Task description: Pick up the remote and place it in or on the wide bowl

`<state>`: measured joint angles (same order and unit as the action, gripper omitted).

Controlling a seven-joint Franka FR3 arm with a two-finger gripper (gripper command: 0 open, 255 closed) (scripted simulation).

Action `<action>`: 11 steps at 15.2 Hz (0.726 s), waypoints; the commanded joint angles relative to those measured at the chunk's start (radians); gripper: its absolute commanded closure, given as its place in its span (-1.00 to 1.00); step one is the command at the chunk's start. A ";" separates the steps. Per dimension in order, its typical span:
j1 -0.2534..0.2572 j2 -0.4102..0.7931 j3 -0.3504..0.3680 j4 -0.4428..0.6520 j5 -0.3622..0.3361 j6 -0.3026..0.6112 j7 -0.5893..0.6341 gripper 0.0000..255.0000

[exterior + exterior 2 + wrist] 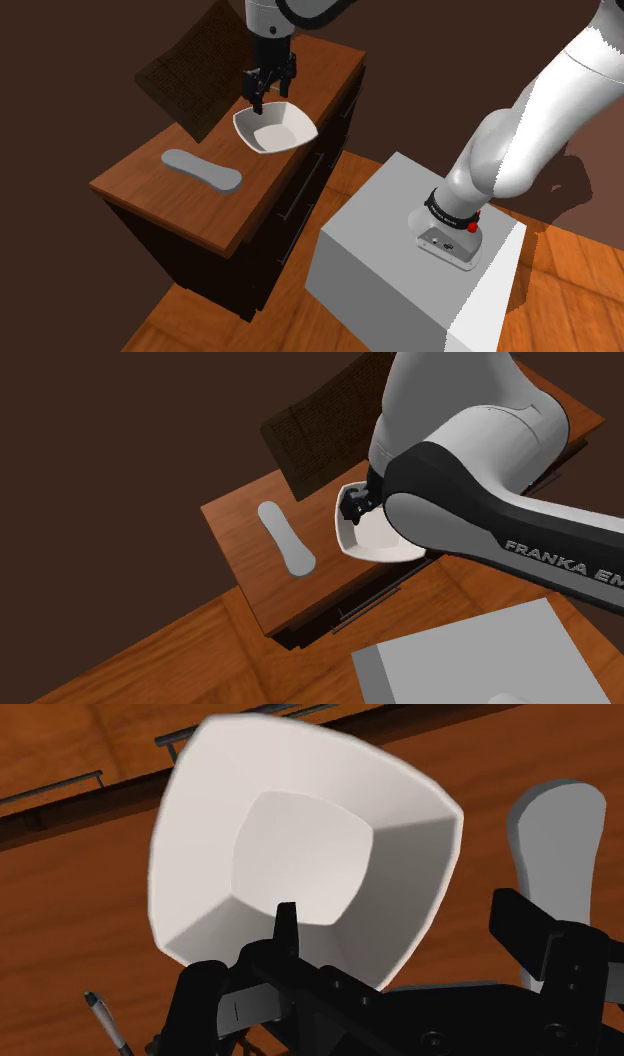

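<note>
Grey remote (pixel 203 170): flat on the top of a wooden dresser (pixel 140 188), toward the shoulder view's left. Near the white wide bowl (pixel 296 120) but apart from it, with bare wood between the two. Not held and not touched by anything.

Black gripper (pixel 268 97): pointing down, just above the bowl, close over its rim. Fingers (pixel 287 929) standing apart, clasping nothing; below them, the bowl's pale inside.

Around these things:
- Behind the bowl, a dark brown textured panel (pixel 195 70), tilted at the back of the dresser, near the gripper.
- In the wrist view, beside the gripper's body, a small pen-like thing (pixel 105 1019) on the wood; hard to tell what exactly.
- Along the dresser's front, dark drawers with thin bar handles (pixel 50 789).
- Beside the dresser, on a wooden floor (pixel 190 320), the grey stand (pixel 390 250).

In the second exterior view, one side of the bowl hidden behind the thick white and dark arm (pixel 470 452). Between gripper and remote: the bowl's rim, then open wood.
</note>
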<state>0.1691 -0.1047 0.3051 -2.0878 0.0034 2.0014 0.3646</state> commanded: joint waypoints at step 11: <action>0.124 0.427 0.077 0.336 -0.156 0.035 0.134 -1.00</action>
<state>0.2799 0.2845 0.3799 -1.7871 -0.1379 2.0393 0.4902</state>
